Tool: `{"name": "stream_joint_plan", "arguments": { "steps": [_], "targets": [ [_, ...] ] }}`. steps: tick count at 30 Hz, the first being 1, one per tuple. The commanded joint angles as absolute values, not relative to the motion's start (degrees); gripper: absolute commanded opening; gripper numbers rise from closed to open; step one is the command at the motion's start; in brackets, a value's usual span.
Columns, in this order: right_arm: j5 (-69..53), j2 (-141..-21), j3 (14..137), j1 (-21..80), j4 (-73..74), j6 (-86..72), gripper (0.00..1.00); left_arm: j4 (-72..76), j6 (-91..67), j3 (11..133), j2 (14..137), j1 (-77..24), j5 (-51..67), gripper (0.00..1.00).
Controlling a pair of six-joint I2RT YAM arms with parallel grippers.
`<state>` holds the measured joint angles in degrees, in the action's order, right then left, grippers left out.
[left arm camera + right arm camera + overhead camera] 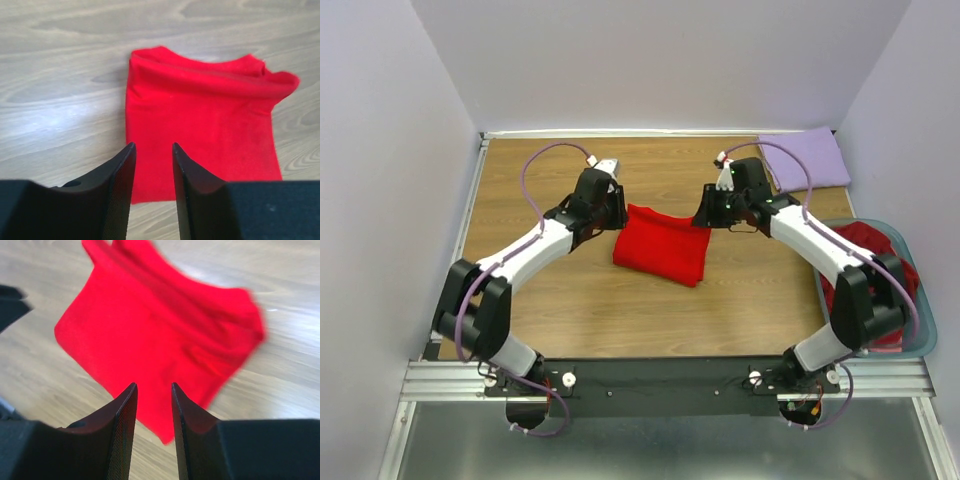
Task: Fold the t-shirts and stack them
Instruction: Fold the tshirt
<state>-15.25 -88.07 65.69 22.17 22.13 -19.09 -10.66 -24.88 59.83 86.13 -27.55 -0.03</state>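
Folds in the bright red soft-cloth short-sleeved t-shirt [660, 243] look loose: it lies at the middle of the wood-grain desk [570, 290], between the left fingers [117, 190] and the right fingers [120, 430], each pair slightly apart and empty. A pinch catching only the top layer would likely drag it open on the way to the folded pale lavender t-shirt [807, 158] at the far right corner.
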Motion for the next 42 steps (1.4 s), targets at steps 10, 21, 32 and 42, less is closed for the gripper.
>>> {"name": "stream_joint_plan", "arguments": {
  "steps": [10, 21, 32, 42],
  "targets": [
    [-30.85, -103.96, 62.58, 18.82, -2.27, -25.66, 0.39, -3.43, -25.49, 75.92, 110.9, -27.25, 6.15, 0.32],
    [-41.13, -120.05, 60.11, 7.47, -21.97, -39.02, 0.39, -1.93, -29.18, 84.64, 126.03, -23.64, 13.88, 0.31],
    [-45.78, -114.1, 65.14, 6.86, -15.29, -37.88, 0.42, 1.93, -32.87, 76.03, 108.76, -23.03, 9.95, 0.52],
    [-54.84, -100.81, 47.76, 14.5, -23.18, -44.55, 0.46, 2.8, -32.43, 59.35, 91.05, -29.34, 3.69, 0.5]
  ]
}}
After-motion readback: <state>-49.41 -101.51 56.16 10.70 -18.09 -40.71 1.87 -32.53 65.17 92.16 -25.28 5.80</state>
